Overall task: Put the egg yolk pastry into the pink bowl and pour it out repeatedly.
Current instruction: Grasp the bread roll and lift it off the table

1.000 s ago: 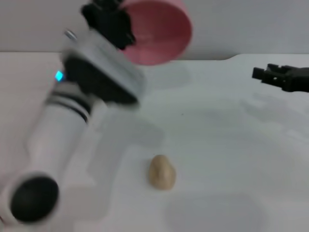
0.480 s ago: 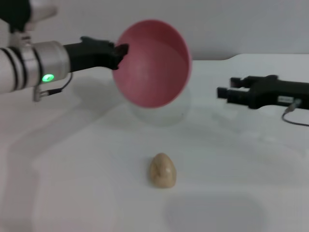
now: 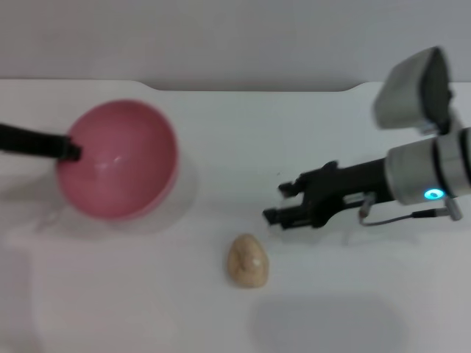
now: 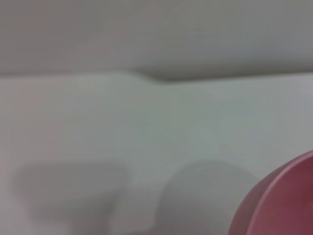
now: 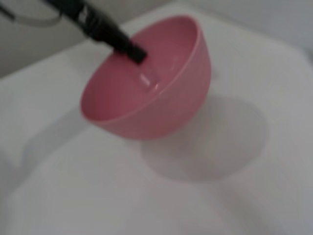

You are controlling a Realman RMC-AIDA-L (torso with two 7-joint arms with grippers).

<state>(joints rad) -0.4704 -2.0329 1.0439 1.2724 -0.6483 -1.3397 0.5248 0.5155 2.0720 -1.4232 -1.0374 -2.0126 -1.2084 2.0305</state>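
Egg yolk pastry (image 3: pixel 246 260): lying alone on the white table (image 3: pixel 235 147), near the front middle in the head view; pale beige, lumpy, touched by nothing.
Pink bowl (image 3: pixel 118 159): at the robot's left, tilted with its opening turned toward the head camera, empty; well apart from the pastry. In the right wrist view (image 5: pixel 146 83), lifted clear of the table with its shadow on the surface below.
Left gripper (image 3: pixel 70 149): at the bowl's left rim, reaching in from the left edge of the head view; dark fingers (image 5: pixel 129 49) clamped on the rim, one seen inside the bowl in the right wrist view.
Left wrist view: only a slice of the bowl's pink wall (image 4: pixel 283 200) in one corner, the rest bare table and grey wall.
Right gripper (image 3: pixel 283 202): low over the table at the right, pointing toward the left, just beside and behind the pastry, not touching it.
Right fingers (image 3: pixel 274 215): black, spread apart, nothing between them.
Right arm: grey and white wrist with a lit blue-green light, stretching in from the right edge.
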